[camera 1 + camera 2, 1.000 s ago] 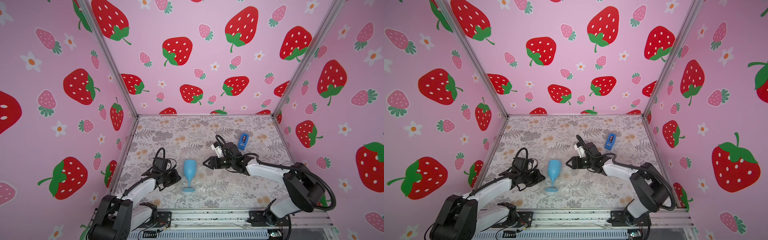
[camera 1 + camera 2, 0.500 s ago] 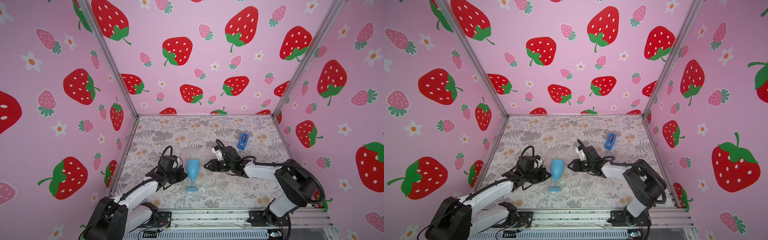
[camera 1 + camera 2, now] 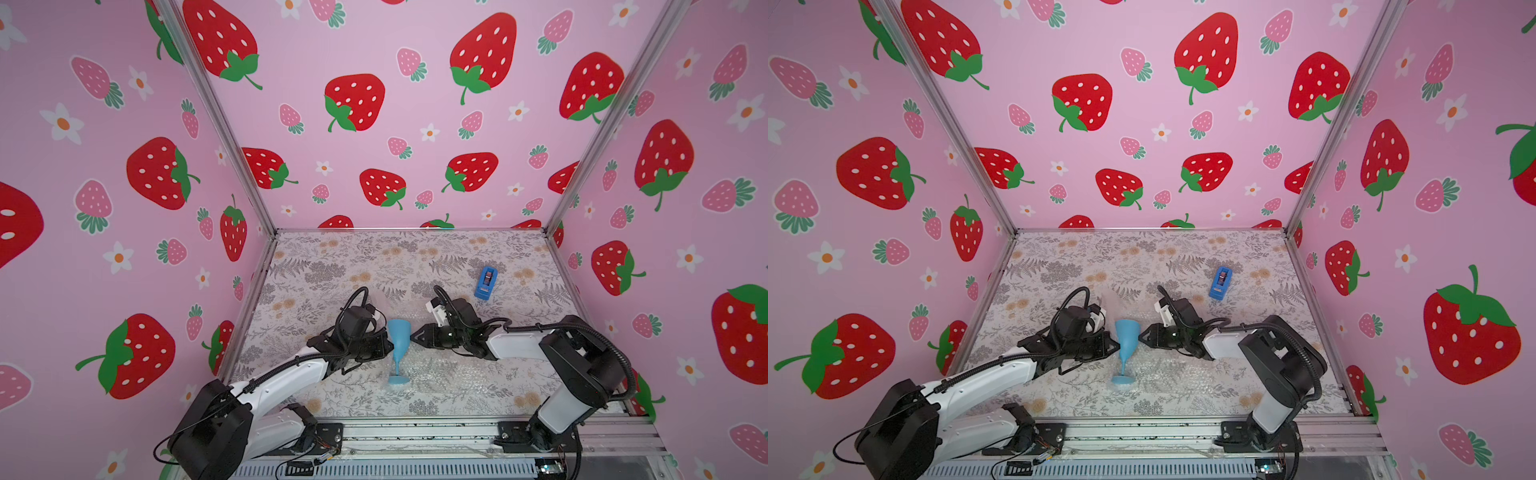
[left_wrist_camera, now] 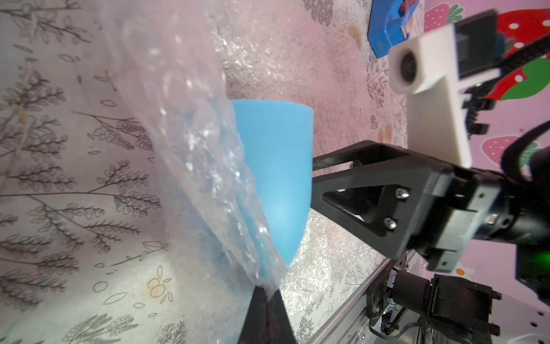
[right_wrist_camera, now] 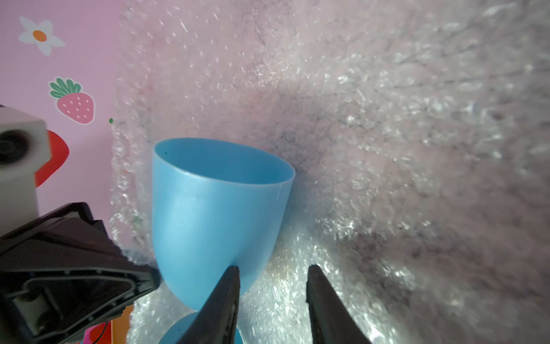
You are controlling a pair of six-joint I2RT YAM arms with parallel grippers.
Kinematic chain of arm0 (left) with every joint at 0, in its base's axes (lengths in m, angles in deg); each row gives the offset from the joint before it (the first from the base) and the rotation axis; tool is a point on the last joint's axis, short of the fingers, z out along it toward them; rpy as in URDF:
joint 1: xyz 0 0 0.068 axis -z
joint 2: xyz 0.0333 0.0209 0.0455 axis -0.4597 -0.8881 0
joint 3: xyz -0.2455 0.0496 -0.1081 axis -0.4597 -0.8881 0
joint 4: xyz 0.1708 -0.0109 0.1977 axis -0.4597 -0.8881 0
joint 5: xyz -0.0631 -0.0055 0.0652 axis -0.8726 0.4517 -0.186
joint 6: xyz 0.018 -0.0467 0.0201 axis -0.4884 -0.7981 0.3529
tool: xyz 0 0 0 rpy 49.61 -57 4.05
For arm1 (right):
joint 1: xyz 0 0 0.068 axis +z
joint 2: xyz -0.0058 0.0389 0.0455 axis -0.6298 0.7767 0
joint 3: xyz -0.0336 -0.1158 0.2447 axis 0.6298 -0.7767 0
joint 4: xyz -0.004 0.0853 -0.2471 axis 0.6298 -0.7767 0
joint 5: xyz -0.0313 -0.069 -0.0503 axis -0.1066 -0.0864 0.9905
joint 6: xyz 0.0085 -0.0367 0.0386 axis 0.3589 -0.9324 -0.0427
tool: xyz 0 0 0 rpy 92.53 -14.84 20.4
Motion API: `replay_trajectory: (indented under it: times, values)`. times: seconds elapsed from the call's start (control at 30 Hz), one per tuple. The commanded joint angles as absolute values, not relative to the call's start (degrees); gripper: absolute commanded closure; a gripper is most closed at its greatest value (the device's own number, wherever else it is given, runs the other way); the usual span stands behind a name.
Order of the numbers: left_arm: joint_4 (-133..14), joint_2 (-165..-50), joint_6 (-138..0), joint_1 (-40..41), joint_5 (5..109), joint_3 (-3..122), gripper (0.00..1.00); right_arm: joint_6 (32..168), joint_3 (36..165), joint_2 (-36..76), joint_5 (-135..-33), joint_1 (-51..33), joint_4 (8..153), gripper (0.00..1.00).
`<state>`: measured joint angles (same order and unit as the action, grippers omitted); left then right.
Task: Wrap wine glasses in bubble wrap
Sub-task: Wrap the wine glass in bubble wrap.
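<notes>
Top views, both alike: the goblet (image 3: 399, 334) is seen on its side near the middle of the desk (image 3: 332, 266), laid on the flat bubble wrap (image 3: 444, 374), which is spread mostly to its right. The left pincer (image 3: 387, 347) is set close against the cup's left side and the right pincer (image 3: 414, 335) against its right side. A tape dispenser (image 3: 485, 283) lies well apart, far right.

Left wrist view: the left pincer (image 4: 265, 299) is shown clamped tight on a gathered edge of the film, which is held up against the cup. The right pincer's tips are seen touching the cup's opposite side.

Right wrist view: the right pincer (image 5: 272, 269) is shown with jaws apart and nothing clamped; one finger (image 5: 226, 297) is laid against the lower cup.

The first fold over the cup is judged to be in hand. Next, the lifted film would need to be carried across the cup while the goblet is braced, since a sideways tug could roll it
</notes>
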<state>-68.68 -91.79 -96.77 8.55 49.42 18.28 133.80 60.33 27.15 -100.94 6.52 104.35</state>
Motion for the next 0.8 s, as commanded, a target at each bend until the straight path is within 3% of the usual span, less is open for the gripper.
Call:
replay_trajectory:
  times: [0.0, 0.53, 0.77]
  values:
    - [-67.86, -92.76, -99.16, 10.74, 50.53, 21.68, 0.99, 135.47, 58.99, 27.17, -99.82, 5.90, 105.39, 0.62]
    - [-62.82, -105.18, -106.02, 20.45, 54.59, 28.51, 0.95, 134.81, 54.24, 19.40, -99.98, 2.10, 103.04, 0.63]
    - [-61.87, -108.54, -106.11, 20.87, 54.55, 29.14, 0.76, 130.37, 55.61, 11.38, -99.69, -0.09, 94.01, 0.56]
